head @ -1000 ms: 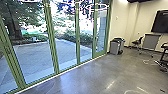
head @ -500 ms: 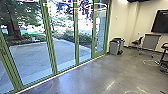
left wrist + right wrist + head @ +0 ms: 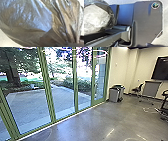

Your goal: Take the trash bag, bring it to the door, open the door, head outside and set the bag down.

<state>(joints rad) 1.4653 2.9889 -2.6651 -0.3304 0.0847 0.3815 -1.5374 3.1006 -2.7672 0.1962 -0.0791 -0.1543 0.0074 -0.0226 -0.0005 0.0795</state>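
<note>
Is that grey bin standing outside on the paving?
No, the grey bin stands indoors on the polished floor, by the wall just past the end of the green-framed glass.

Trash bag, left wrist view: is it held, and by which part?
The trash bag looks held by its gathered neck, probably in the left end effector; the grip itself can't be made out.

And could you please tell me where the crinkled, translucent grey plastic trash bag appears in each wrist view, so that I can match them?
Left wrist view: the trash bag shows large, its swollen side narrowing into gathered folds.
Right wrist view: its rounded side shows beside the robot's wide dark plate and jointed bar.
Shared landmark: the pale surface, probably floor, beyond the bag.
</note>
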